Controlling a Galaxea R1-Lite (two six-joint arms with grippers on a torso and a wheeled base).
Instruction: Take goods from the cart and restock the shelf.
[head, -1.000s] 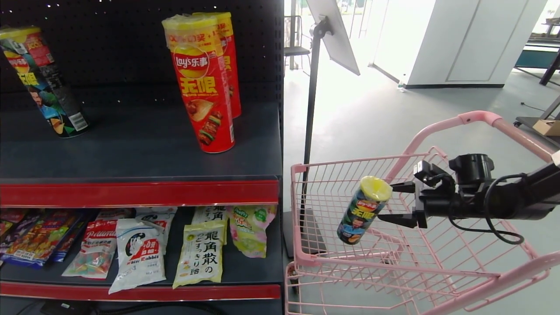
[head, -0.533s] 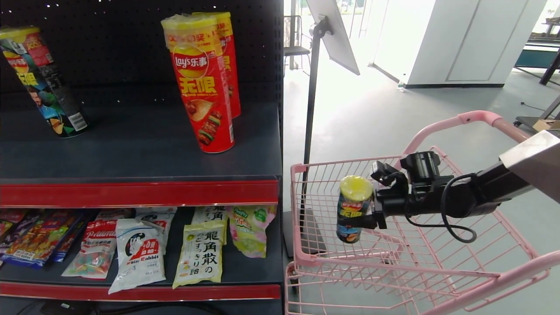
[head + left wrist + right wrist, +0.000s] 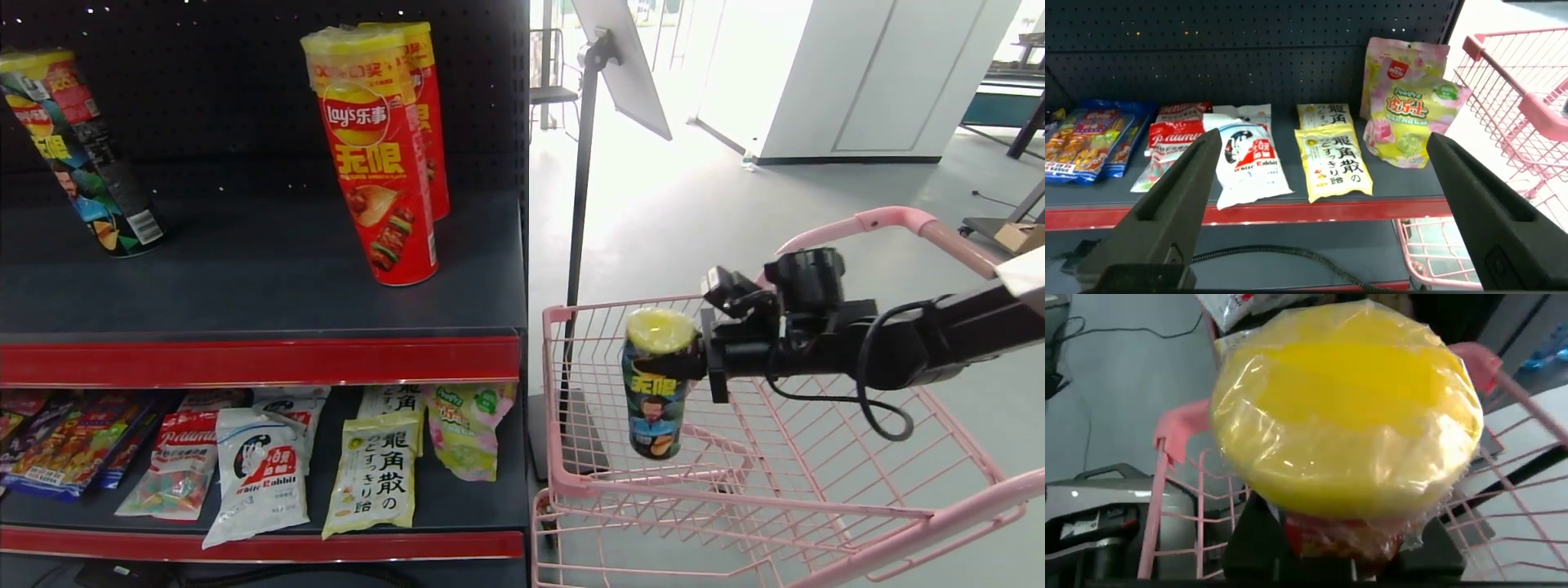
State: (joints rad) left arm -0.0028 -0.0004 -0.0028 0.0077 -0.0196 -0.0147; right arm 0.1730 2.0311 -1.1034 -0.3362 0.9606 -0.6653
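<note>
One chip can [image 3: 653, 400] sits upright, clamped tight in the right tool [image 3: 686, 369] at the pink cart [image 3: 571, 310] rim; looks like mid-carry, and next it goes further right, away from the shelf [image 3: 269, 278].

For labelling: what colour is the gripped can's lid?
Yellow lid, best in right wrist view.

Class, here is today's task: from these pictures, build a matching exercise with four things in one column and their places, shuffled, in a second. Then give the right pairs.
Things
1. dark can with yellow lid
2. red can
3. yellow bag
4. pink cart

Places
A. lying on the lower shelf
B. standing on the floor
C. clamped in the right gripper
D. upright on the upper shelf

Pairs: 1-C, 2-D, 3-A, 4-B
</note>
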